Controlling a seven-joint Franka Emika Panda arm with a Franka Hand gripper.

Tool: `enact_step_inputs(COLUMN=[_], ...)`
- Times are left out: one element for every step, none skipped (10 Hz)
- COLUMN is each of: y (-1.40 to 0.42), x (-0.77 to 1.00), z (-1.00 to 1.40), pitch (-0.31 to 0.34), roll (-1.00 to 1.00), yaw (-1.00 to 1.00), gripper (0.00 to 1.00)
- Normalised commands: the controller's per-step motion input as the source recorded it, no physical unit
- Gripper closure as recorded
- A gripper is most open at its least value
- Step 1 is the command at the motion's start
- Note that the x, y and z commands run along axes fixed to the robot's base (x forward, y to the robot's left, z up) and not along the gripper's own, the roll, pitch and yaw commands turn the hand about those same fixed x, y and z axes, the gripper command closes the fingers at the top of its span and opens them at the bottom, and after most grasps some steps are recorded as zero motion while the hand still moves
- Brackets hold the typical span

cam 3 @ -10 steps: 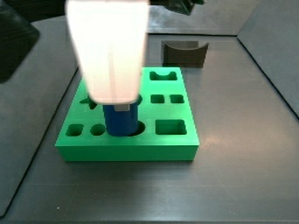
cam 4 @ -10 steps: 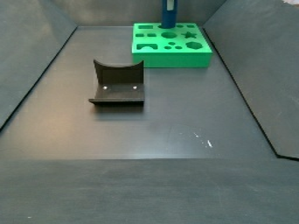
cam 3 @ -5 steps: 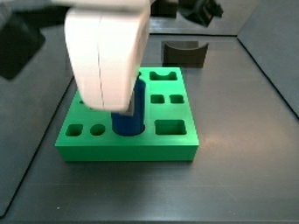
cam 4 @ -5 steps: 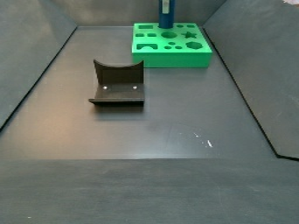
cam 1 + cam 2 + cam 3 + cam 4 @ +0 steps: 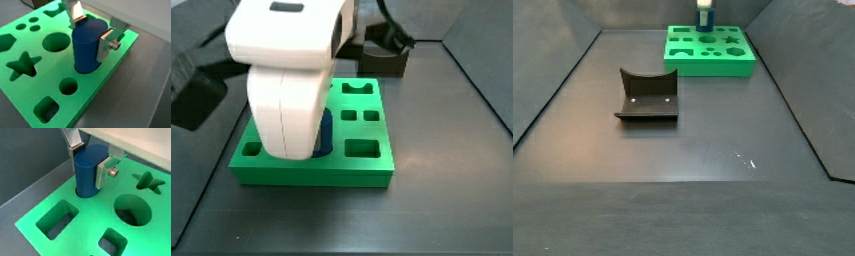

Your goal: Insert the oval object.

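Note:
The oval object, a smooth blue peg (image 5: 87,50), stands upright with its lower end inside a hole of the green block (image 5: 50,65). Both wrist views show it (image 5: 87,175). My gripper (image 5: 92,35) is over the block, its silver fingers (image 5: 105,172) pressed on either side of the peg's upper half, shut on it. In a side view the white gripper body (image 5: 289,80) hides most of the peg (image 5: 326,135). From farther off, only a short blue stub (image 5: 704,22) shows above the block (image 5: 714,66).
The green block has other holes: a large round one (image 5: 132,210), a star (image 5: 23,65) and rectangles (image 5: 57,218). The dark fixture with a curved notch (image 5: 647,95) stands on the grey floor away from the block, also in a side view (image 5: 385,58). Slanted walls enclose the floor.
The gripper has come down with the blue peg. The peg has sunk into the green block's hole, so less of it stands above the block.

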Motion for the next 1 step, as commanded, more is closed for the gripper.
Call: enact_step_inputs(y=[0.00], x=[0.00], z=[0.00], pitch=[0.000], roll=[0.00], yaw=[0.00], gripper=[1.00])
